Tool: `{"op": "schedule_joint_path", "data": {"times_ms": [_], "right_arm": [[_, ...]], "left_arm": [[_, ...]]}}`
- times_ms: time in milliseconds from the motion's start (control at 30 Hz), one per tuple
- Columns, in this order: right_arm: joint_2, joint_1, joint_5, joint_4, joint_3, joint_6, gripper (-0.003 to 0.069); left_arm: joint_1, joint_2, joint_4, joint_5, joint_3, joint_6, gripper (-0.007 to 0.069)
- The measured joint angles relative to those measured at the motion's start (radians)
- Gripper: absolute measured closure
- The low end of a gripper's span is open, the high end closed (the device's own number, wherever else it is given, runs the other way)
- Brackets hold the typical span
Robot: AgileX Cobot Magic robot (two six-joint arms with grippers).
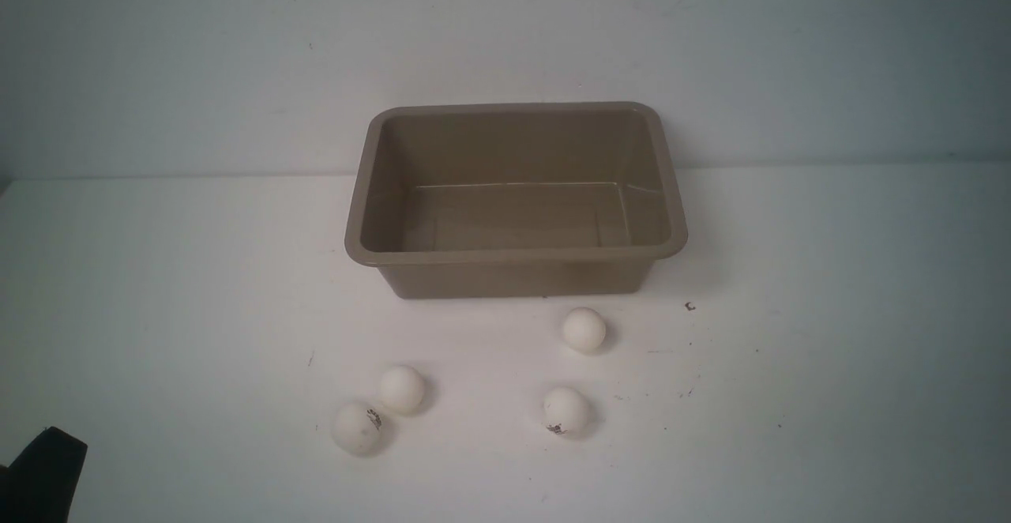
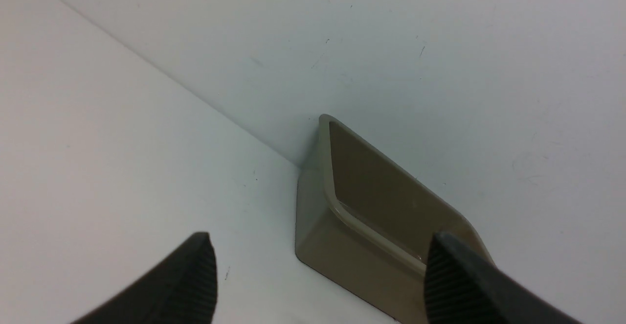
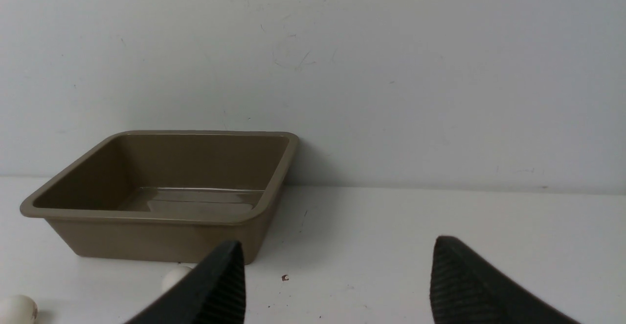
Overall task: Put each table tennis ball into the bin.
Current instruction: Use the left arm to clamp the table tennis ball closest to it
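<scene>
Noted four table tennis balls (image 1: 584,329) on table (image 1: 790,389), just in front of bin (image 1: 513,255), all outside it. Found left gripper (image 2: 318,265) spread wide, gripping nothing, aimed at bin's corner, apart from balls. Found right gripper (image 3: 337,275) spread, gripping nothing, one of the balls partly hidden behind it.

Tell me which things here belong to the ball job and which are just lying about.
Belong to the job: four table tennis balls; the taupe bin, empty.
Just lying about: a small dark speck on the white table.
</scene>
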Motion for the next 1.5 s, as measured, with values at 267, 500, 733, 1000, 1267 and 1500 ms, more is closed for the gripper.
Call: {"op": "schedule_joint_path", "data": {"times_ms": [267,500,733,1000,1267,1500], "right_arm": [[0.0,0.0,0.0,0.0,0.0,-0.001,0.0198],[0.0,0.001,0.025,0.002,0.0,-0.055,0.0198],[0.0,0.008,0.053,0.077,0.0,-0.187,0.0198],[0.0,0.008,0.094,0.116,-0.01,-0.293,0.0198],[0.021,0.008,0.103,0.117,-0.01,-0.3,0.0198],[0.067,0.008,0.105,0.138,-0.01,-0.3,0.0198]], "left_arm": [[0.0,0.0,-0.032,0.0,0.0,0.0,0.0111],[0.0,0.0,-0.017,0.046,-0.02,0.131,0.0111],[0.0,0.004,0.007,0.237,-0.232,0.411,0.0111],[0.0,0.187,0.116,0.516,-0.458,0.48,0.0111],[0.0,0.444,0.374,0.616,-0.643,0.544,0.0111],[0.0,0.691,0.493,0.615,-0.724,0.793,0.0111]]}}
